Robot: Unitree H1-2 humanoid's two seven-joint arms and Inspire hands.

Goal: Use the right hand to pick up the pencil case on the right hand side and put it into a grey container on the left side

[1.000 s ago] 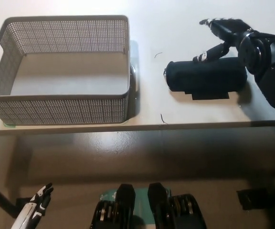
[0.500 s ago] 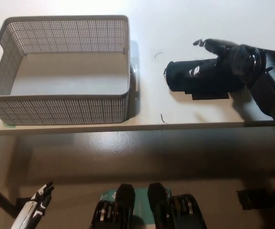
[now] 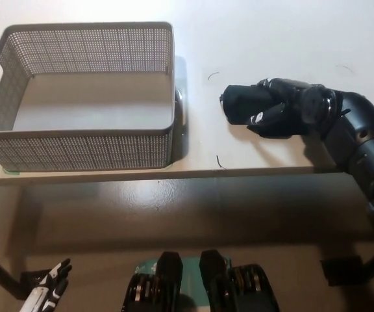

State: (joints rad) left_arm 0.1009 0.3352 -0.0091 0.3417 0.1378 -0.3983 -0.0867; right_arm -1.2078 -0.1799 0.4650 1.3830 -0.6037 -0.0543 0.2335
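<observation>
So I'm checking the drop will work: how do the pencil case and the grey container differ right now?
The pencil case is dark, solid and lies on its side under the right robot hand; the grey container is pale, perforated, open-topped and holds nothing. The container is much the larger. The case sits to the right, the container to the left. Both rest on the white table.

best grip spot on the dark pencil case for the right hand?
Grip the dark cylindrical pencil case around its middle, coming from above, fingers across its short width. It lies flat on the white table, long axis left-right. The black right robot hand already covers its right part.
</observation>
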